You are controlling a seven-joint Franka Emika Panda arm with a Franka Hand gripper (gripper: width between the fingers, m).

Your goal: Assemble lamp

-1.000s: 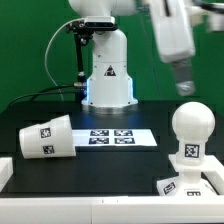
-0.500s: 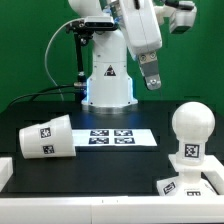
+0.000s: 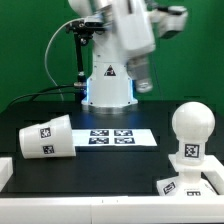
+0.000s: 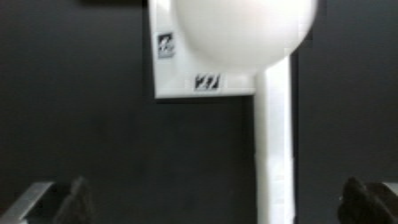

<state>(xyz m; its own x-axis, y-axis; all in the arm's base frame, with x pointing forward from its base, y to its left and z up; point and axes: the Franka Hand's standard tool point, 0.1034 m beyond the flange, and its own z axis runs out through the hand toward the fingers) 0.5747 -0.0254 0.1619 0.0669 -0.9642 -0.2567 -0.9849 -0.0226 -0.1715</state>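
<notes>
While the white rounded plastic bulb is standing upright on the white boxy base at the exterior view's right, the white conical shade is lying on its side at the left — the flat marker board between them. The gripper is hanging above, fingers spread, holding nothing.
</notes>
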